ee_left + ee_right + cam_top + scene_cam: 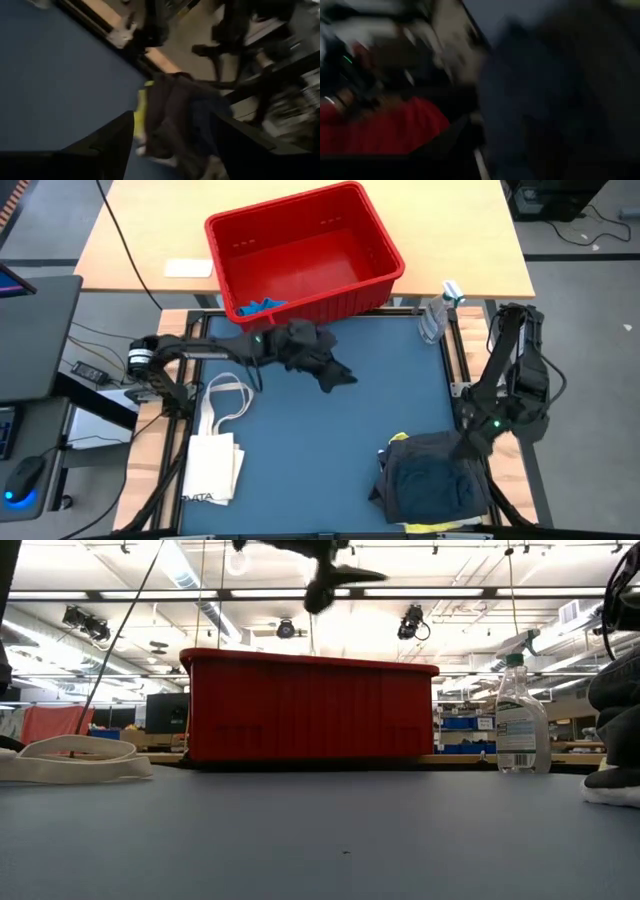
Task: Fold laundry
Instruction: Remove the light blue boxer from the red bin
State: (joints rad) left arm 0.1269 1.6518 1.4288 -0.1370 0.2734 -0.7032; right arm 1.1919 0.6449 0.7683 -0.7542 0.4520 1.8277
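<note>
The laundry lies in a pile (435,480) at the table's near right corner: a dark grey garment with a navy piece (430,488) on top and yellow cloth (400,440) showing at its edges. In the low view the pile (615,730) sits at the right edge, with white cloth beneath it. My left gripper (175,145) stands open high above the table's far middle (335,375), in front of the red bin. It points at the pile with nothing between its fingers. My right gripper (468,442) is at the pile's right side, and its wrist view is a blur.
A red plastic bin (300,250) stands at the far edge with a blue scrap (262,307) at its near left corner. A clear bottle (437,315) stands at the far right. A cream tote bag (215,450) lies at the near left. Bare blue mat lies in the middle.
</note>
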